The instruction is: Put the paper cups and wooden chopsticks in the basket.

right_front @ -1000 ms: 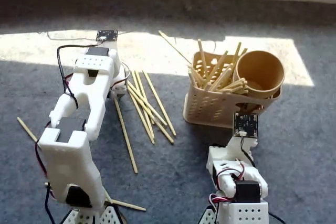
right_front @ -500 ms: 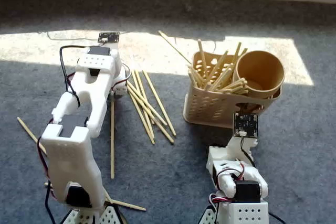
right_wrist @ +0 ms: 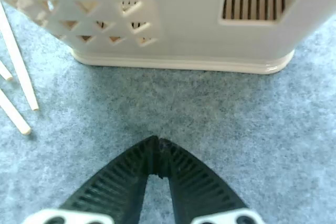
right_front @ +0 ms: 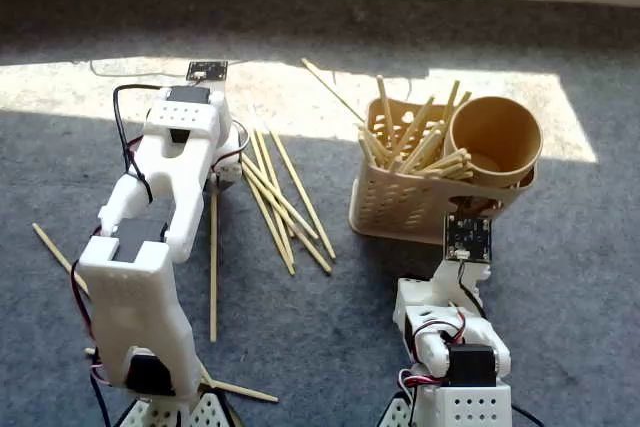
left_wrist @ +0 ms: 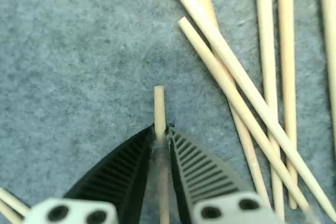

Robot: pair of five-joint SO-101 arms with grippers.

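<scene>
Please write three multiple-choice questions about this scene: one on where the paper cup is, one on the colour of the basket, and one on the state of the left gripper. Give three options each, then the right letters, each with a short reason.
1. Where is the paper cup?
A. lying on the carpet
B. in the basket
C. held by an arm

2. What colour is the basket?
A. cream
B. green
C. black

3. In what state is the left gripper?
A. open and empty
B. shut on a cup
C. shut on a chopstick

Answers:
1 B, as the high view shows the cup sitting inside the basket's rim.
2 A, as its lattice walls look cream in the high view and the right wrist view.
3 C, as the left wrist view shows the stick's end poking out between the closed jaws.
</scene>
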